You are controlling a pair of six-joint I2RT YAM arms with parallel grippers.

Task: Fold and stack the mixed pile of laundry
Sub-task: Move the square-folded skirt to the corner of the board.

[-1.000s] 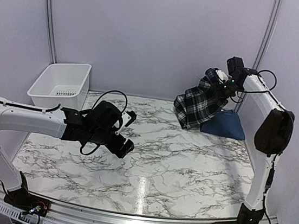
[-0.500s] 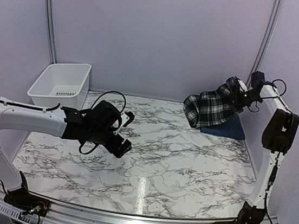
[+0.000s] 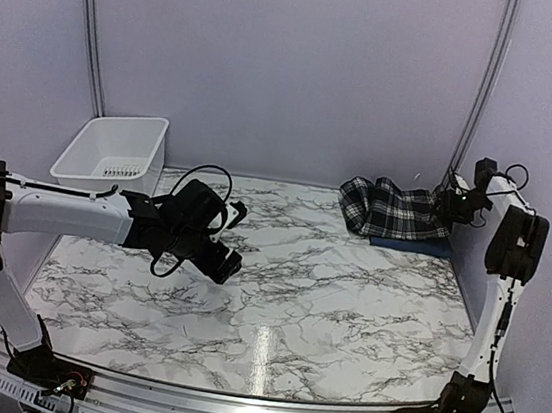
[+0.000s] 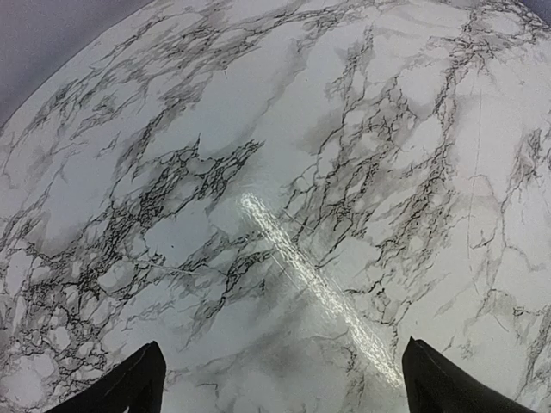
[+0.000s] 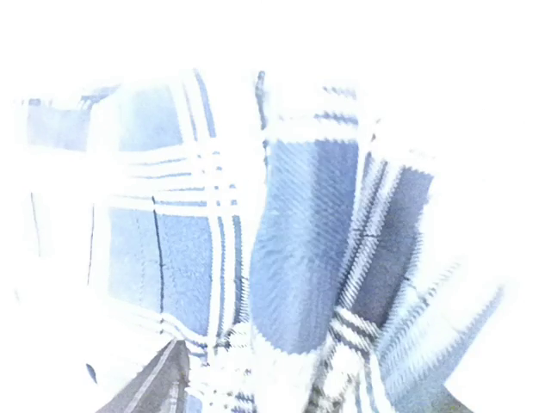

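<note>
The black-and-white plaid garment (image 3: 392, 209) lies in a low bundle at the table's back right, on top of the navy blue t-shirt (image 3: 417, 246), of which only a thin edge shows. My right gripper (image 3: 447, 205) is at the plaid's right end, against the wall. In the right wrist view the washed-out plaid (image 5: 301, 241) fills the picture; one finger (image 5: 155, 387) shows far out at lower left, so the jaws stand apart with cloth between them. My left gripper (image 3: 235, 235) hovers open over bare marble (image 4: 258, 129) with nothing between its fingers (image 4: 146, 379).
A white plastic bin (image 3: 113, 154) stands at the back left corner. The marble table (image 3: 344, 306) is bounded by lilac walls at the back and on both sides. The right arm reaches along the right wall.
My right gripper carried the hanging plaid garment right and down onto the navy t-shirt, and its jaws have parted. The plaid now lies in a low heap. The left gripper barely moved.
</note>
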